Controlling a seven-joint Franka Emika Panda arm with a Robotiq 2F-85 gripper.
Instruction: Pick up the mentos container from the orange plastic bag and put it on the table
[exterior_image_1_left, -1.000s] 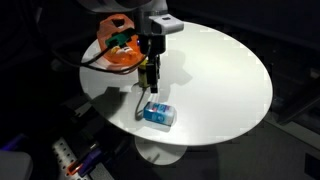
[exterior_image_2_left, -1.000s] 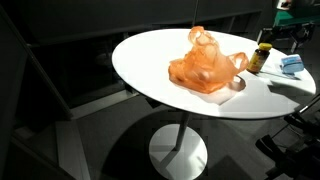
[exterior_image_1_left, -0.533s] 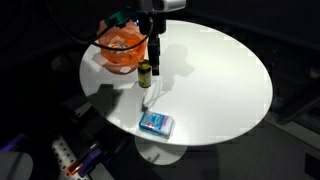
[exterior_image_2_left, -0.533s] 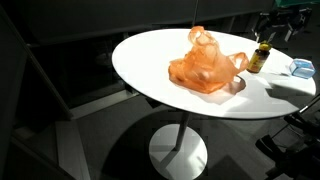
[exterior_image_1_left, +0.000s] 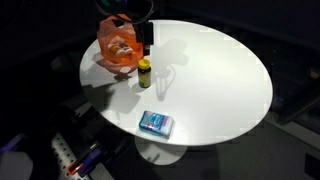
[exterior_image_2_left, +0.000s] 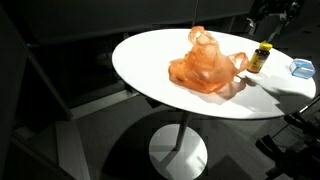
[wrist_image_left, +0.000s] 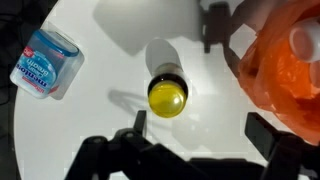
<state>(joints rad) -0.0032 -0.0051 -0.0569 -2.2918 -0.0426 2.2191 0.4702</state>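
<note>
Item 1: mentos container (exterior_image_1_left: 155, 123). Your task item is a blue-and-white box lying flat on the round white table (exterior_image_1_left: 225, 85), outside the bag. It is well apart from the yellow-capped bottle (exterior_image_1_left: 144, 72), on the bottle's near side. The wrist view and one exterior view show its printed top; in the other exterior view it is a small blue shape near the frame edge.

Item 2: yellow-capped bottle. It stands upright between the container and the bag. The wrist view sees it cap-on from straight above.

Item 3: orange plastic bag (exterior_image_1_left: 118, 45). It sits crumpled just beyond the bottle. An exterior view shows its whole heap, the wrist view only one corner.

Item 4: gripper (wrist_image_left: 195, 140). It is raised above the bottle. In the wrist view your fingers (wrist_image_left: 105, 158) are spread wide, clasping nothing. Both exterior views leave it a dark shape.
</note>
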